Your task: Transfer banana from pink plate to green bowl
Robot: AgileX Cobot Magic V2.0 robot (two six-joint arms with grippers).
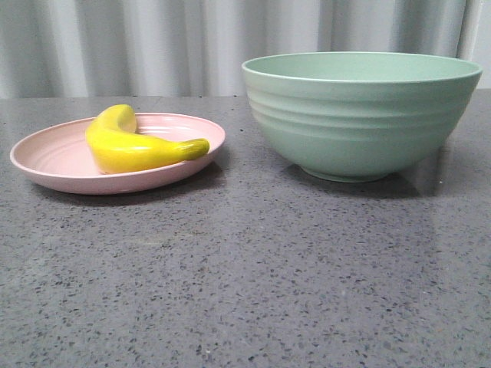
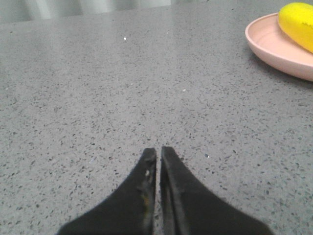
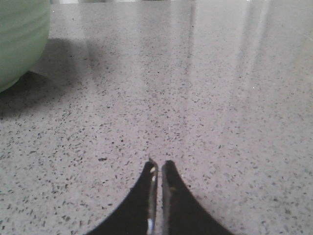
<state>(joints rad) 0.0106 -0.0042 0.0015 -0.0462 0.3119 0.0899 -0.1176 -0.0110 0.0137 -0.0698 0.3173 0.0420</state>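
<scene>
Overall, speckled grey table (image 1: pixel 245 291), pale curtain (image 1: pixel 153 46) behind, both jaws closed, empty.

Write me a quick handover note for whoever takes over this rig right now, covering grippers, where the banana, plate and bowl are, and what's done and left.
Left gripper: shut, empty, low over bare table, with the pink plate ahead and to one side.
Right gripper: shut, empty, over bare table near the green bowl.
The banana lies on the pink plate, at the left in the front view. The green bowl stands to the right, apart from the plate; its inside is not visible.
Done: nothing yet.
Left: open a gripper, grasp the banana, lift it, carry it over the bowl, release.
</scene>
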